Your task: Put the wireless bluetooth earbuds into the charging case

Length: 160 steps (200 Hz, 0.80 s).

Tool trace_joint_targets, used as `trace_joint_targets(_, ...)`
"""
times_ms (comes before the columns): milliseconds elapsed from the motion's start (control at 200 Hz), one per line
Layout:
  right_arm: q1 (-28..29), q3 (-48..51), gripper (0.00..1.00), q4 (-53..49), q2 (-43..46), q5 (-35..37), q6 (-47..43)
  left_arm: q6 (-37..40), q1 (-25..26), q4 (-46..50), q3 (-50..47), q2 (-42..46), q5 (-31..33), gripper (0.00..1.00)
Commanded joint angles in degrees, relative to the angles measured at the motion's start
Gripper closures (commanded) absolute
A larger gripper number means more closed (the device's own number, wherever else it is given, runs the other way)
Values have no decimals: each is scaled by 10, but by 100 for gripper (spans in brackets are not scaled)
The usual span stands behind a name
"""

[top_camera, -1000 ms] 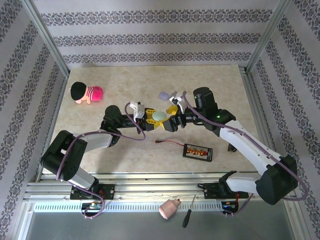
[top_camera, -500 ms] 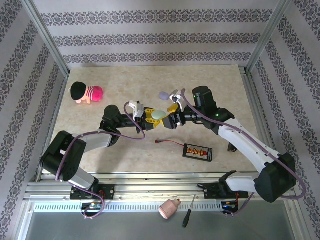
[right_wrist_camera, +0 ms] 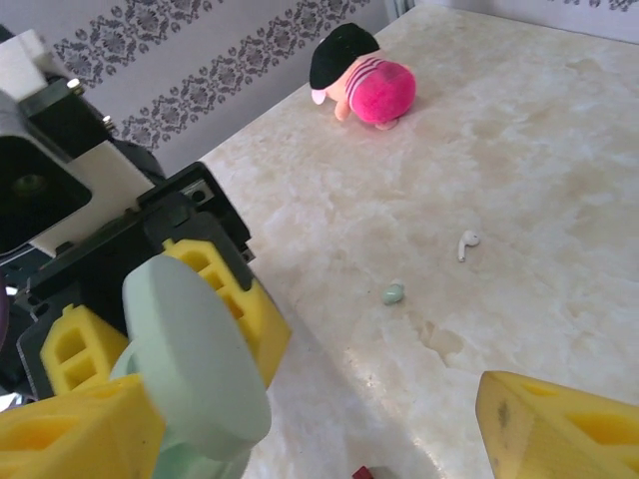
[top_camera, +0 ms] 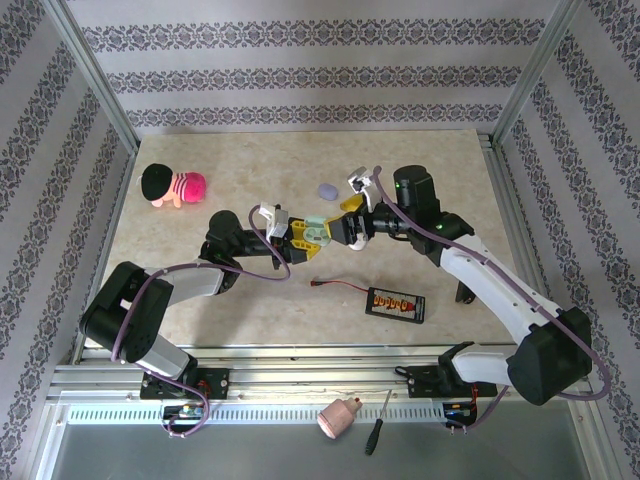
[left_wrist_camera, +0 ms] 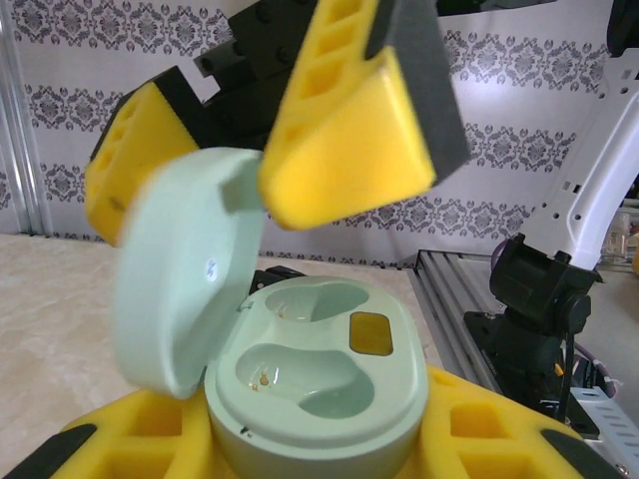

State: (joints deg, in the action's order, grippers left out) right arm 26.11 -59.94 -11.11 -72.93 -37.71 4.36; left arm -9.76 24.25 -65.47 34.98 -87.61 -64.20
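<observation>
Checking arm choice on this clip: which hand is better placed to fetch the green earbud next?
Probably right: the right hand is open, with the green earbud on the table ahead of it; the left hand is shut on the open green case.

Pale green case gapes empty; green earbud, white earbud lie loose.
</observation>
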Motion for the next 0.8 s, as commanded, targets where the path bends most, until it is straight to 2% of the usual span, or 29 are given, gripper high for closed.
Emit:
trace_joint_targets(0,-4,-19,20,17,-7,-2,7,-13,-3,-36,-3,1,-25,65)
trace_joint_targets(290,-4,-18,28,15,-10,-49,2,-11,-4,-41,-8,0,-17,65)
trace_joint_targets(450,-4,-2,21,28,16,-56,-1,1,-17,-36,-20,-1,2,65)
trace_joint_targets(585,-12,25,18,58,45,-39,21,-3,-47,-60,-38,-4,13,65)
trace_joint_targets(690,-29,49,19,99,56,-18,76,-10,-77,-82,-56,-2,16,65)
trace_joint_targets(794,-41,60,21,108,36,38,134,-12,-101,-96,-70,3,19,65)
